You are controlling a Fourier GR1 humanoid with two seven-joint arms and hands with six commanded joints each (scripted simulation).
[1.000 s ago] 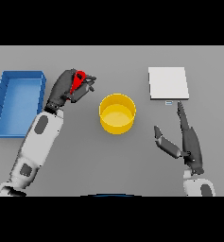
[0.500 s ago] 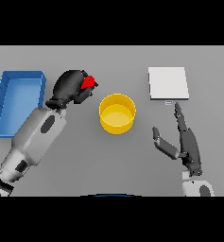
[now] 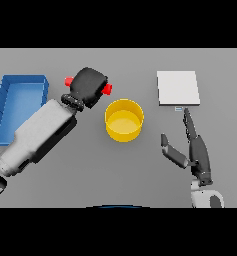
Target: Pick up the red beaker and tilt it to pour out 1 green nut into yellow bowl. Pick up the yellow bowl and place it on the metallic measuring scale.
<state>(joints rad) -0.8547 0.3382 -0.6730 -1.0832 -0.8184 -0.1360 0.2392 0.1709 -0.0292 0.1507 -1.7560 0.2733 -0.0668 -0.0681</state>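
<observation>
Red beaker (image 3: 108, 89) sits clamped in your left hand (image 3: 89, 87), fingers curled round it so that only its two ends poke out, one red tip on each side of the fist. It lies roughly on its side, with the end nearer the yellow bowl (image 3: 124, 120) just beside the bowl's upper left rim, not clearly over the opening. You cannot see the green nut from here; the hand hides the beaker's body and the bowl's inside looks plain yellow.

Your main risk is the spill landing short. If the mouth is outside the rim when the nut rolls out, it drops on the table (image 3: 90, 175) beside the bowl. Bring the pouring end over the bowl's middle before tipping further.

Tip too fast and more than one nut may come out, since you cannot watch the contents.

Mind the knuckles too: the fist is close to the bowl, and a nudge could slide it off its spot.

Your right hand (image 3: 195, 150) rests low on the right, fingers straight and thumb spread apart, pointing towards the scale (image 3: 177, 87). The scale lies well apart from the bowl, so the later carry needs a firm hold. The blue tray (image 3: 5, 100) at far left is out of the way.
</observation>
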